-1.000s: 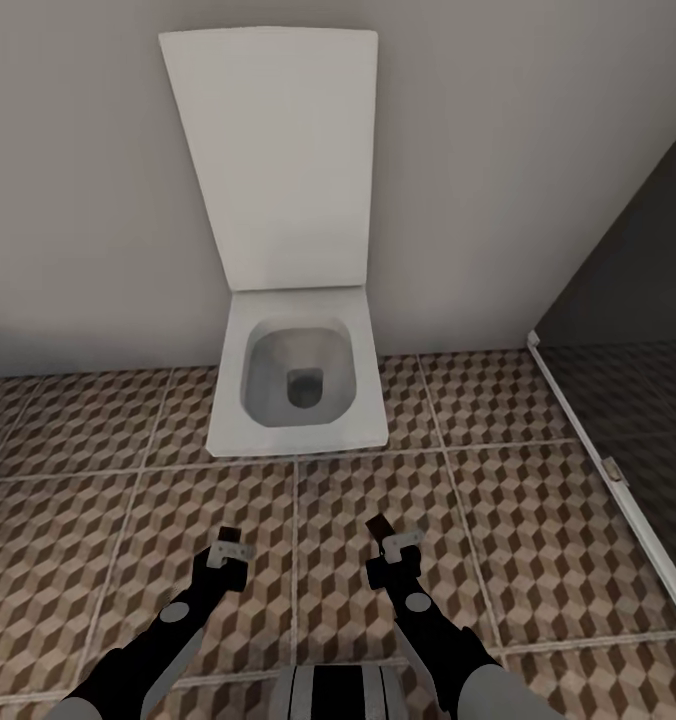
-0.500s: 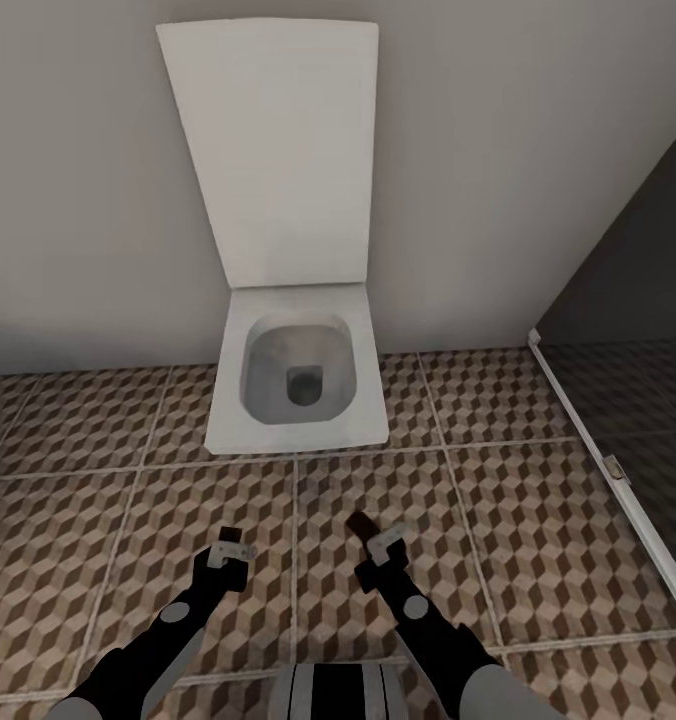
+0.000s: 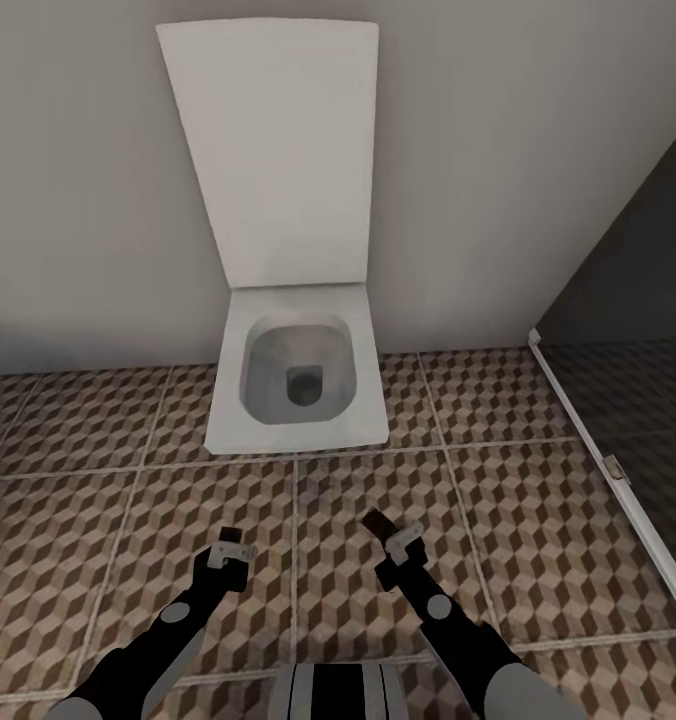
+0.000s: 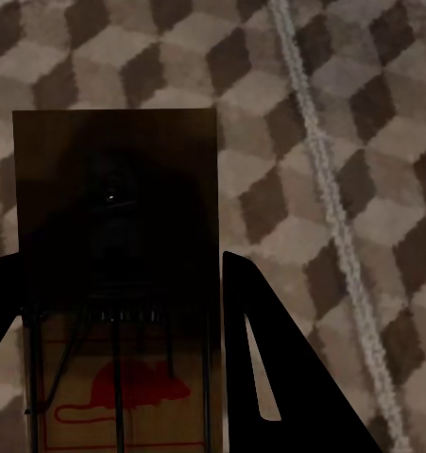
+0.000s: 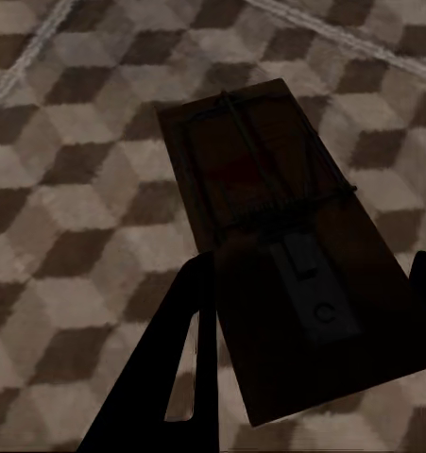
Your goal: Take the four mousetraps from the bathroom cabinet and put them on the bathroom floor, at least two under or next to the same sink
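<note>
Mousetraps first: two are in hand, one per gripper, and no sink or cabinet is in sight.

Largest to smallest. Grey wall [image 3: 78, 180] at the far side. Bathroom floor [image 3: 538, 540], cube-pattern tiles, runs from the wall to the near edge. Dark glass panel [image 3: 638, 330] at far right, white rail at its foot. White toilet [image 3: 296, 385], lid up, centred against the wall.

Left gripper [image 3: 233, 548] hangs low over the near floor; in the left wrist view its fingers [image 4: 269, 368] flank a mousetrap [image 4: 118, 283] (red mouse print visible), closed on the board.

Right gripper [image 3: 398, 543] likewise clamps a second mousetrap [image 5: 279, 236], whose brown end sticks out toward the far left of it in the head view.

Change: over the last second the right wrist swung, first left, then back right, and the trap's free end now points more to the left. Left arm unchanged, camera steady.

Judgement: looks like a wrist adjustment before setting down, but this spot is by the toilet. Traps dropped here would count as on the floor, not toward the sink condition.
</note>
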